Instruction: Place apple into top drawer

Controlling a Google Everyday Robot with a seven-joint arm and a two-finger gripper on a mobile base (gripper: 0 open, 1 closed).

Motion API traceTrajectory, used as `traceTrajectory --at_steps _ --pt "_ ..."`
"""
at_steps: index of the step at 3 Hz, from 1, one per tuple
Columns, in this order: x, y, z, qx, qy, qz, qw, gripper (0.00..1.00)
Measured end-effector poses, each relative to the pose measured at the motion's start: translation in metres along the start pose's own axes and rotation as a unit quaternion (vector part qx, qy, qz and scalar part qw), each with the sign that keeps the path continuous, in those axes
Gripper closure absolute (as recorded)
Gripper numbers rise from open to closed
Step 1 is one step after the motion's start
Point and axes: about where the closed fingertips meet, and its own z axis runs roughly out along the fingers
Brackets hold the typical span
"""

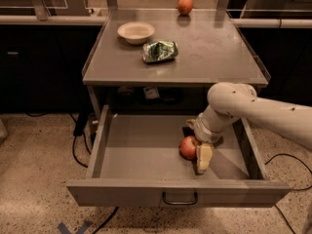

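Observation:
The top drawer (146, 152) is pulled open below the grey table, its front panel and dark wire handle (180, 199) towards the camera. The red apple (188, 147) is inside the drawer, right of centre, low at the drawer floor. My gripper (196, 153) reaches down into the drawer from the right on the white arm (253, 111) and is right against the apple, its cream tip touching the apple's right side. The far side of the apple and the gripper's other side are hidden.
On the table top (214, 57) stand a cream bowl (136, 32), a crumpled green bag (160, 51) and a small orange fruit (185, 6) at the back edge. Cables lie on the speckled floor left of the drawer. Dark cabinets flank the table.

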Motion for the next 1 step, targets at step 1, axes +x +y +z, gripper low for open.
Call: traceTrajectory --at_steps 1 --pt "0.0 0.0 0.0 0.0 0.0 0.0 1.0 0.0"
